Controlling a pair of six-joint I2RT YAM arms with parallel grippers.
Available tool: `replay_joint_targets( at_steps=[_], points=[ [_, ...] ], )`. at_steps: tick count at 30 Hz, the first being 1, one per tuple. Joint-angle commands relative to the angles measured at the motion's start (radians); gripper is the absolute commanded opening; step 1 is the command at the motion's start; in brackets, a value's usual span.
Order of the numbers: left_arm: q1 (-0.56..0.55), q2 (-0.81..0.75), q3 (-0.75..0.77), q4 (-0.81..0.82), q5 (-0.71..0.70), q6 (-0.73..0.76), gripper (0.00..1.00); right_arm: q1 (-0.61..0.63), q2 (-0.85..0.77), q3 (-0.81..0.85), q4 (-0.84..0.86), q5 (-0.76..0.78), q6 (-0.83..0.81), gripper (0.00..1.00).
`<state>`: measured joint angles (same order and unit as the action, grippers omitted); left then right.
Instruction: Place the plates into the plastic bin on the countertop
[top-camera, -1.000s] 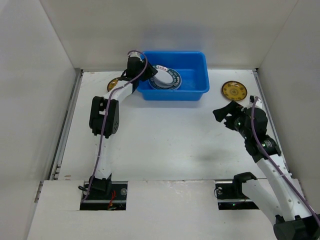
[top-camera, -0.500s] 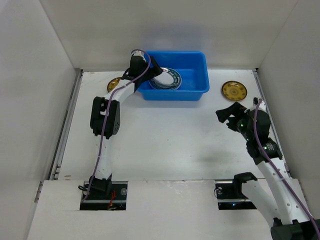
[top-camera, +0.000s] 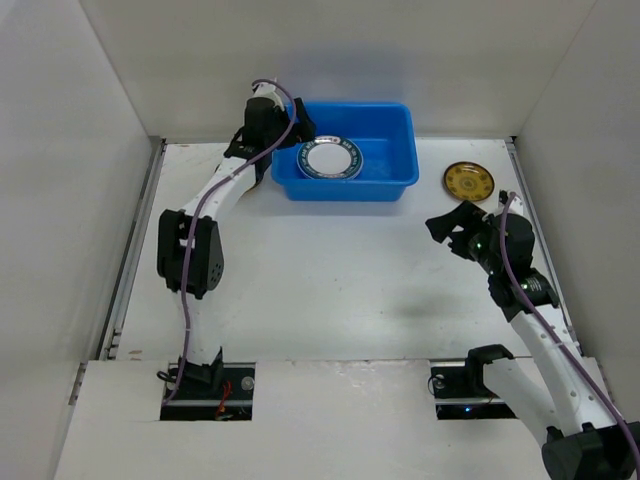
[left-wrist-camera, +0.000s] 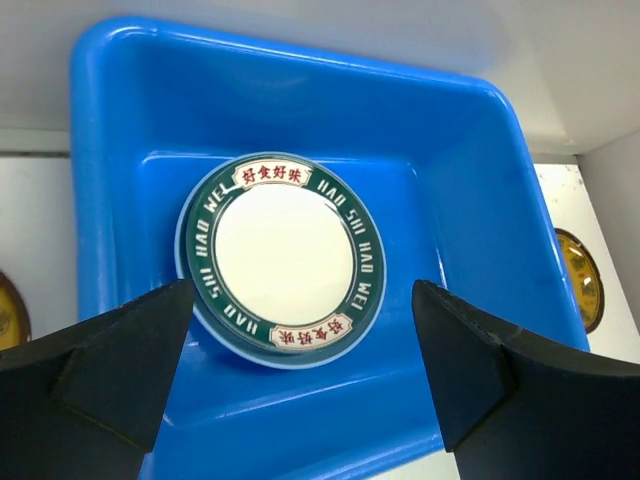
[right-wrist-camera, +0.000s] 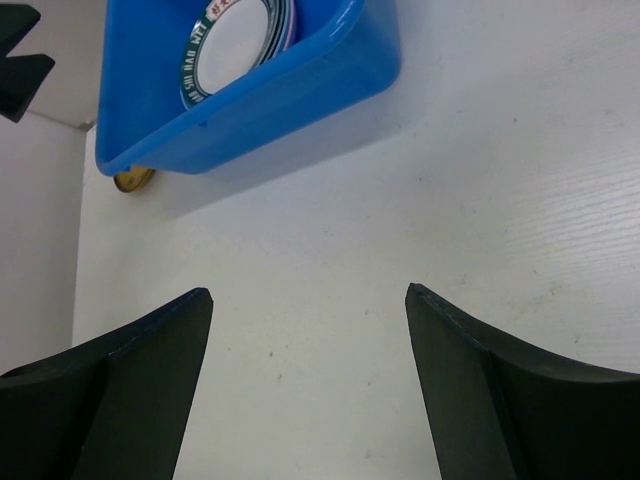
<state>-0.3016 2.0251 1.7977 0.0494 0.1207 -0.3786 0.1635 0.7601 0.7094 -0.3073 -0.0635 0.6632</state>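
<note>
Black left gripper (left-wrist-camera: 302, 295): jaws wide, empty, over glossy blue rectangular plastic bin (left-wrist-camera: 470, 230) containing round green-banded white plate (left-wrist-camera: 283, 252). Black right gripper (right-wrist-camera: 308, 295): wide, empty, apart from bin.

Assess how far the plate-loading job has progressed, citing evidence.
Done: a stack topped by the green-banded plate sits in the blue bin. In hand: nothing; left gripper and right gripper are open. Left: the right yellow-gold plate and left yellow-gold plate, on the countertop beside the bin.

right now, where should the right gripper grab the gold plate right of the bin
Probably its near rim: the gold plate lies flat on the countertop, so only the edge offers grip. The open right gripper sits just on that side.
</note>
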Motion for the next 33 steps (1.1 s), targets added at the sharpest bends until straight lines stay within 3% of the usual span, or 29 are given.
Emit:
replay_joint_targets(
  at_steps=[1,8,14,28,33],
  points=[
    [0.041,-0.135,-0.127,0.075,-0.096,-0.009,0.92,0.003,-0.004,0.002,0.066,-0.021,0.006,0.84],
    [0.284,-0.204,-0.446,0.159,-0.055,-0.412,0.90,0.003,-0.007,-0.017,0.068,-0.027,0.016,0.84],
    [0.356,-0.186,-0.619,0.285,-0.003,-0.621,0.87,0.004,-0.004,-0.028,0.076,-0.027,0.030,0.84],
    [0.387,0.004,-0.612,0.348,-0.030,-0.809,0.79,-0.002,0.007,-0.028,0.076,-0.027,0.045,0.84],
    [0.390,0.059,-0.571,0.348,-0.030,-0.833,0.66,-0.014,0.013,-0.025,0.079,-0.024,0.046,0.84]
  ],
)
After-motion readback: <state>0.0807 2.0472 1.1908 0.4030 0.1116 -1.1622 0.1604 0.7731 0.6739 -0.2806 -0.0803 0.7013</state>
